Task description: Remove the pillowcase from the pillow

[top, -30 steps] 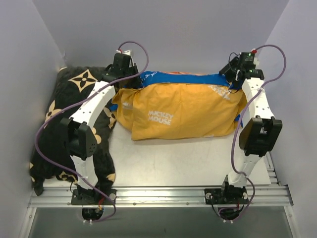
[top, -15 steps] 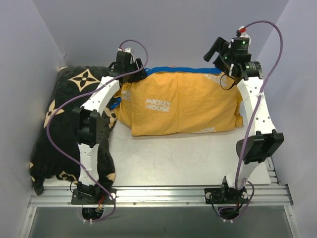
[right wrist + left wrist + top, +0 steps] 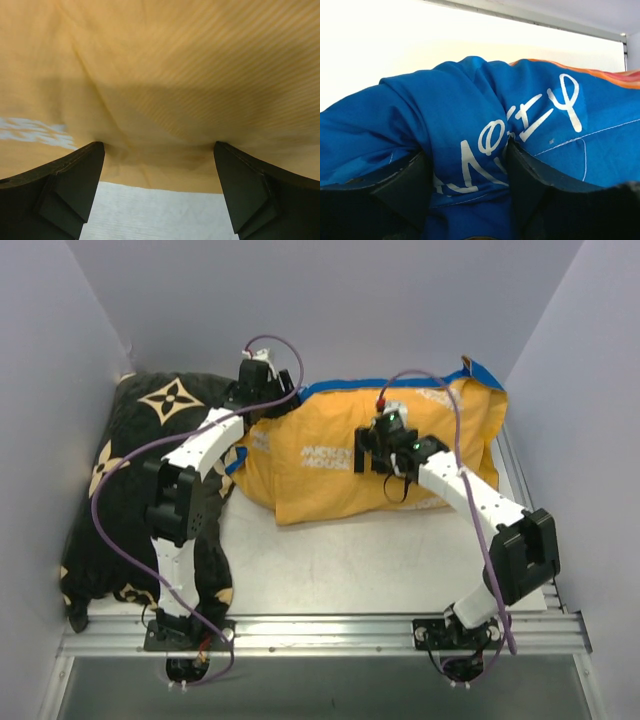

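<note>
The pillowcase (image 3: 340, 455) lies at the back middle of the table, its orange-yellow side with "Mickey Mouse" lettering up and a blue edge along the back. It bulges; the white pillow is hidden inside it. My left gripper (image 3: 262, 392) is at the case's back left corner. In the left wrist view it (image 3: 470, 175) is opening around a bunched fold of the blue fabric (image 3: 470, 100) with white lettering. My right gripper (image 3: 385, 460) hovers over the case's middle. In the right wrist view it (image 3: 160, 165) is wide open and empty, with orange fabric (image 3: 165, 75) just ahead and a white surface (image 3: 160, 215) below.
A black pillow with tan flower marks (image 3: 120, 490) fills the left side, under the left arm. Pale walls close in at the left, back and right. A metal rail (image 3: 320, 632) runs along the near edge. Bare table (image 3: 330, 560) lies in front of the case.
My right gripper left the case's back right corner and swung down to its middle, now open. The case's right end now stands up toward the right wall. The left gripper is opening.
</note>
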